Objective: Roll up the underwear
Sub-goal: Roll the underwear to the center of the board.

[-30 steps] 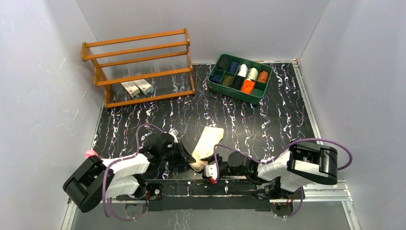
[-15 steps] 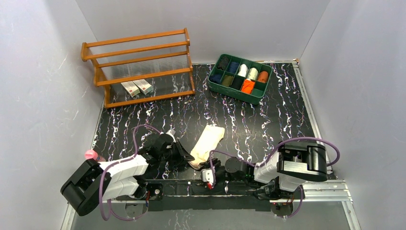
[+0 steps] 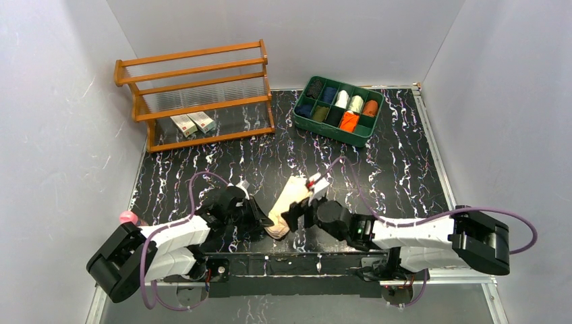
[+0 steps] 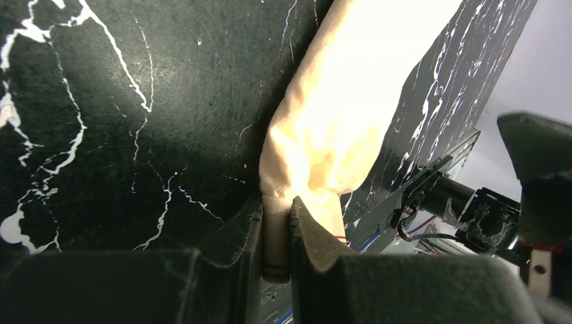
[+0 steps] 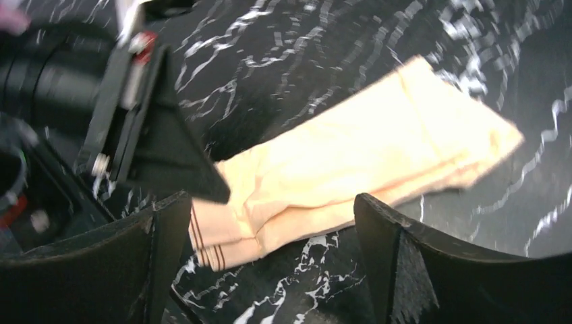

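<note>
The tan underwear (image 3: 291,196) lies folded into a long strip on the black marbled table, slanting from the near left to the far right. My left gripper (image 4: 276,233) is shut on its near end, and the waistband edge (image 4: 275,223) is pinched between the pads. In the top view that gripper (image 3: 266,227) sits low at the cloth's near tip. My right gripper (image 5: 270,236) hovers open just over the same near end (image 5: 222,243), its fingers (image 5: 381,250) wide apart and nothing between them. From above, the right gripper (image 3: 295,213) is beside the strip's right edge. A bright orange piece (image 3: 348,121) sits in the tray.
A green compartment tray (image 3: 305,123) with several rolled cloths stands at the back right. A wooden rack (image 3: 195,101) with two small boxes (image 3: 193,123) stands at the back left. The arm rail (image 3: 317,264) runs along the near edge. White walls close both sides.
My right arm has swung forward from the near edge to over the underwear's near end, and its jaws have opened wide. The left gripper keeps its pinch in place.
</note>
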`<state>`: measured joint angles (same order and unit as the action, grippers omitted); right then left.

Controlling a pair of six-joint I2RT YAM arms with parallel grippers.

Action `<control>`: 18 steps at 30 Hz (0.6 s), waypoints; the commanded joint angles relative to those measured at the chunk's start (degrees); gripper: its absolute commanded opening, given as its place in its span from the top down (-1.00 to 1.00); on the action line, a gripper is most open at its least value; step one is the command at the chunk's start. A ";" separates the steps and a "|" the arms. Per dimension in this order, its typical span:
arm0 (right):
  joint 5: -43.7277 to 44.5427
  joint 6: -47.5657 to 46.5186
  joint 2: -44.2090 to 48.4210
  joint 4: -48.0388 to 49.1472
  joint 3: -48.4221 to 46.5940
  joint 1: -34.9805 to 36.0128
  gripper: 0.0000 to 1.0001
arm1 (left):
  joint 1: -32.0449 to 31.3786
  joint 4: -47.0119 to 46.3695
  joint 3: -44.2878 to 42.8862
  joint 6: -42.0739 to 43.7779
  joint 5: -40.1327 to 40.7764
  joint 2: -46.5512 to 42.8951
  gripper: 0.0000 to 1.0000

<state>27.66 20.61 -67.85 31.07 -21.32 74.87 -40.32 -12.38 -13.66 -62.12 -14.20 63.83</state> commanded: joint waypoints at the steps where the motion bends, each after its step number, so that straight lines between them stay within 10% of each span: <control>1: -3.34 34.98 1.22 -26.09 -5.28 -8.55 -0.97 | -0.20 2.51 -0.52 2.45 0.10 1.37 1.00; 18: -25.28 32.99 -21.35 -26.90 -19.68 -25.43 -0.97 | -0.10 3.82 0.86 0.83 3.82 -1.77 1.00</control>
<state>4.92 57.22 -83.12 8.32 -35.24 50.68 -40.32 -12.23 -13.87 -61.30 -14.11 63.77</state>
